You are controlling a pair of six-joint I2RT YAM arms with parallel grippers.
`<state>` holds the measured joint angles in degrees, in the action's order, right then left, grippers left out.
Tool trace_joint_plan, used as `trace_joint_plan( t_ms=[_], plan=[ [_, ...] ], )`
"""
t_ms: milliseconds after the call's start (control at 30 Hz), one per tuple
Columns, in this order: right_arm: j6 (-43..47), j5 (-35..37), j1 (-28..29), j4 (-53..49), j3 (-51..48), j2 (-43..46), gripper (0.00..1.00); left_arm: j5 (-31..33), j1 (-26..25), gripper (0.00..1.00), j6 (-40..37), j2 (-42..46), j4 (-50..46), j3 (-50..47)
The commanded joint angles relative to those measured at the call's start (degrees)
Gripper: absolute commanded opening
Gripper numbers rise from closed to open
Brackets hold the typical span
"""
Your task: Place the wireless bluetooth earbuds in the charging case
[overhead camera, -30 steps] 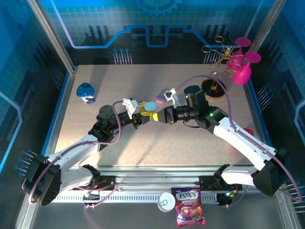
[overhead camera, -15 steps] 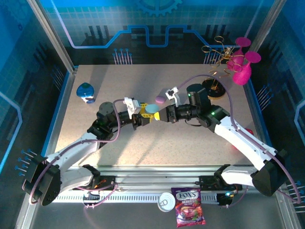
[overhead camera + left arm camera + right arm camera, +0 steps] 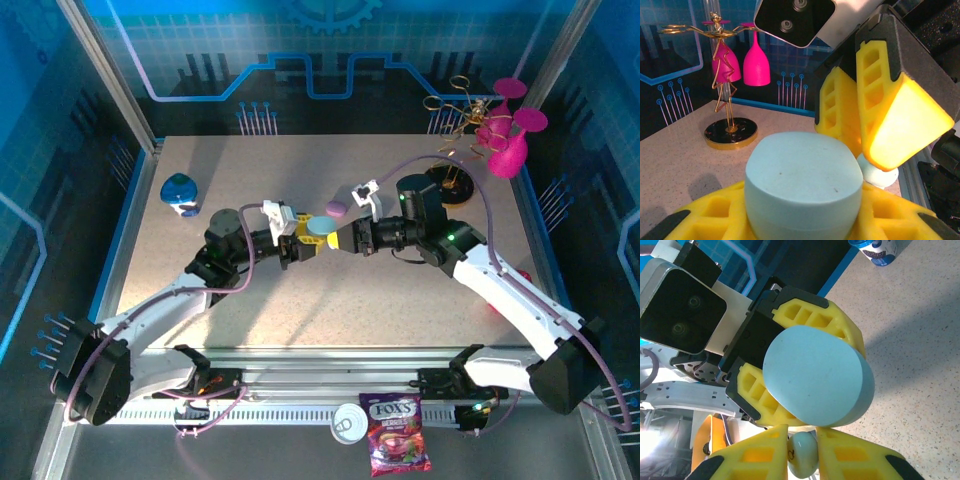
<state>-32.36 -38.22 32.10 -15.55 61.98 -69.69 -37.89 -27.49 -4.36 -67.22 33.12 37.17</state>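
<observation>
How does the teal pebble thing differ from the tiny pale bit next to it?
The teal case is far bigger than the earbud. The case is flat-topped and sits in the left gripper; the earbud is rounded, pinched by the right gripper. Both are pale blue-green and clamped.

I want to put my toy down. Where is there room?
Bare table lies in front between the arms, and along the back from the blue container to the gold stand. Crowded middle: left hand and right hand meet at the teal case.
</observation>
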Motion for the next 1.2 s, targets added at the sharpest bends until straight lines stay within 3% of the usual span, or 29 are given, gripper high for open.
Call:
trace_joint_plan(
  t_ms=[0,667,1167],
  plan=[
    [1.12,2.56,-2.59,6.01,1.27,1.39,0.18,-8.17,-0.80,0.30,0.32,-0.41,-2.66,1.41],
    [-0.60,0.34,-4.50,9.88,0.08,2.10,0.17,-9.34,-0.77,0.29,1.33,-1.42,-3.15,2.49],
    [0.76,-1.28,-4.06,7.69,-3.44,4.35,0.17,-6.21,-0.76,0.29,8.46,-3.92,3.91,3.34]
  ],
)
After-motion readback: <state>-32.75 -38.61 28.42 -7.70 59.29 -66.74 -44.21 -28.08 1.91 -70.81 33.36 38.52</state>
